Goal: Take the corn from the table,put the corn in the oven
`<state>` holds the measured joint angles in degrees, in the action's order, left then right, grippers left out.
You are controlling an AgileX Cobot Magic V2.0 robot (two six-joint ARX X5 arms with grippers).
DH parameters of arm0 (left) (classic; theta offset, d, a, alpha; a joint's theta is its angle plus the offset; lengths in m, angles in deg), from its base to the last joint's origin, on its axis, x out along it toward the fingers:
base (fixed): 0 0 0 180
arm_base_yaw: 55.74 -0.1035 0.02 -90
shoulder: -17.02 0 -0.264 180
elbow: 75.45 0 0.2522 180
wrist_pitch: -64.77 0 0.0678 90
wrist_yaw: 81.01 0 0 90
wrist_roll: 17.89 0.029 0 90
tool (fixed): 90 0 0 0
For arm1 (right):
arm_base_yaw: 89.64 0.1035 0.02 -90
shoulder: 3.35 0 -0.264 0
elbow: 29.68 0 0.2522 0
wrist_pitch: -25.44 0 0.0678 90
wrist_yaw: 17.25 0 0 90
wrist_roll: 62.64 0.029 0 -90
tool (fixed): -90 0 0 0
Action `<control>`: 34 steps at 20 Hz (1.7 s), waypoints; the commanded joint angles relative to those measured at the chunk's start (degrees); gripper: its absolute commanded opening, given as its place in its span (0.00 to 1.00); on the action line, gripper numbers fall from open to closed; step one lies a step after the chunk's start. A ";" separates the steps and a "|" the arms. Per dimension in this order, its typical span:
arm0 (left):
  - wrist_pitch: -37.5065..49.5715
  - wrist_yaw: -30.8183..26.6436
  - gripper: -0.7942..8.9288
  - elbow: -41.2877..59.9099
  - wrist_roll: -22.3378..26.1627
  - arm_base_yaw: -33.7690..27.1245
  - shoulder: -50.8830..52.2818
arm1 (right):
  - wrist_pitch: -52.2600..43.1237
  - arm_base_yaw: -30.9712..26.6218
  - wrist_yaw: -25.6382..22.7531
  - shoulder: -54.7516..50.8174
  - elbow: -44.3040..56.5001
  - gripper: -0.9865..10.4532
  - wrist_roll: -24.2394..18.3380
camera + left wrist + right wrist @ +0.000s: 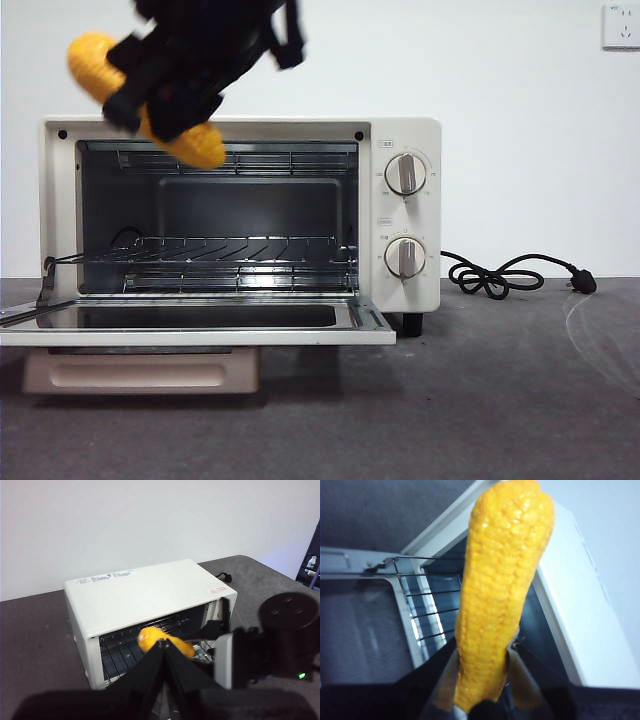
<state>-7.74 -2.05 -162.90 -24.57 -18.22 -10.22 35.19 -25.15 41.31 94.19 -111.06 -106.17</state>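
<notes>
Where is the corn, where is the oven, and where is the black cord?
corn [502, 595], right wrist view, middle of the cob.
oven [405, 135], front view, cream panel above the top knob.
black cord [495, 278], front view, coiled loop on the table.

No brand name readable on the oven [405, 210], small labels above each knob [405, 173] too tiny to read, white sticker strip and a small red-printed sticker [218, 590] on the oven top, print illegible
</notes>
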 commanded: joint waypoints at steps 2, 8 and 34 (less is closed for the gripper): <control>0.02 -0.17 0.08 0.33 -0.37 0.04 0.22 | -3.15 -0.07 -2.95 5.35 -1.99 0.08 -9.57; -0.39 -0.72 0.08 0.33 -0.35 0.04 0.22 | -8.61 -0.50 -7.89 10.69 -3.26 0.08 -13.66; -1.68 -1.20 0.08 0.33 -0.17 0.04 0.22 | -6.19 -8.31 -8.83 16.00 -5.22 0.30 -17.90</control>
<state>-9.42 -3.08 -162.90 -24.57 -18.22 -10.22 29.39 -33.50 32.30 109.53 -116.08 -125.38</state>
